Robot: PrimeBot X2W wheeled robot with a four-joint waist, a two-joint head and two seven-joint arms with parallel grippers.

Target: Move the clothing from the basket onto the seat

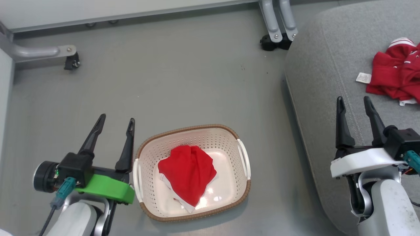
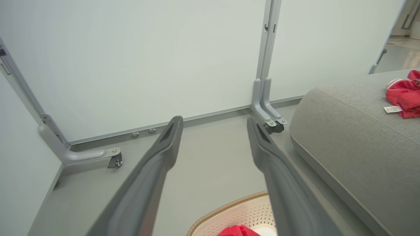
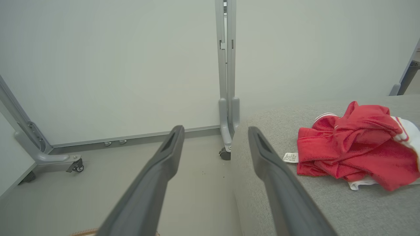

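Note:
A red garment [image 1: 188,173] with white trim lies bunched in the cream basket [image 1: 229,134] on the floor; its brown rim [image 2: 226,206] shows in the left wrist view. Another crumpled red garment [image 1: 397,73] with a white tag lies on the grey seat [image 1: 328,75] at the right, also seen as red clothing [image 3: 357,147] on the cushion [image 3: 272,131]. My left gripper [image 1: 116,120] stands open just left of the basket, empty. My right gripper [image 1: 353,100] stands open over the seat's left side, empty, short of the garment.
White partition panels stand behind, on grey feet with castors [image 1: 71,60] [image 1: 270,42]. Grey floor [image 1: 180,82] stretches between the basket and the panels. The seat's rounded edge [image 2: 328,137] rises right of the basket.

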